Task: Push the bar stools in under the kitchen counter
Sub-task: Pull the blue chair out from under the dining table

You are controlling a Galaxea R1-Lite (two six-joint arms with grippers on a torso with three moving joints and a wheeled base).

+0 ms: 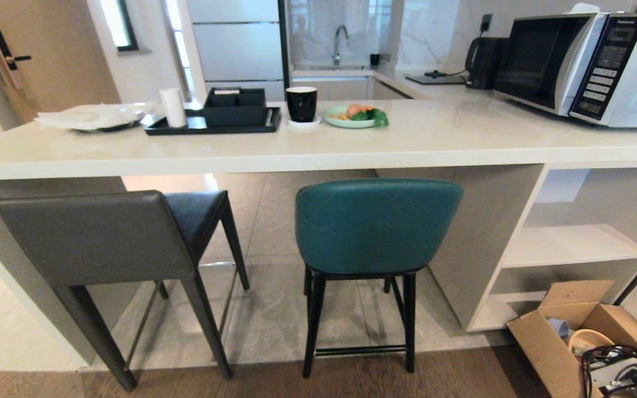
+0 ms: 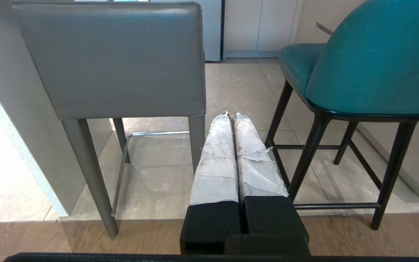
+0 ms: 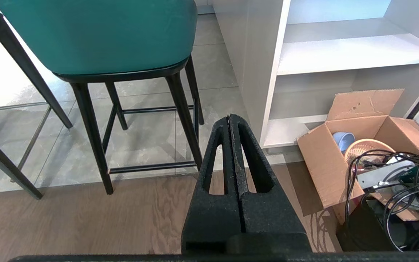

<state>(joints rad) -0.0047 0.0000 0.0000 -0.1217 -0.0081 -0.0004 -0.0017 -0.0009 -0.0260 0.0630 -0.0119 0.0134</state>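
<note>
My left gripper [image 2: 231,115] has its taped fingers [image 2: 216,160] pressed together on nothing, low above the wood floor [image 2: 49,240]; my right gripper [image 3: 230,117] is likewise pinched closed and empty. Neither touches a stool.

From my head, the grey stool [image 1: 97,237] stands at about eleven o'clock, its back turned to me and angled a little, its rear legs on the wood strip outside the kitchen counter [image 1: 318,152]. The teal stool [image 1: 376,224] sits at twelve o'clock, squarer to the edge, seat only partly beneath the slab. At about two o'clock lies a cardboard box [image 1: 567,326] by the open shelves [image 1: 573,243].

I judge the push is not yet begun. To do it well I would set closed fingers flat against the middle of a backrest, low enough not to tip it, and press straight toward twelve o'clock, correcting the grey one's skew first.
</note>
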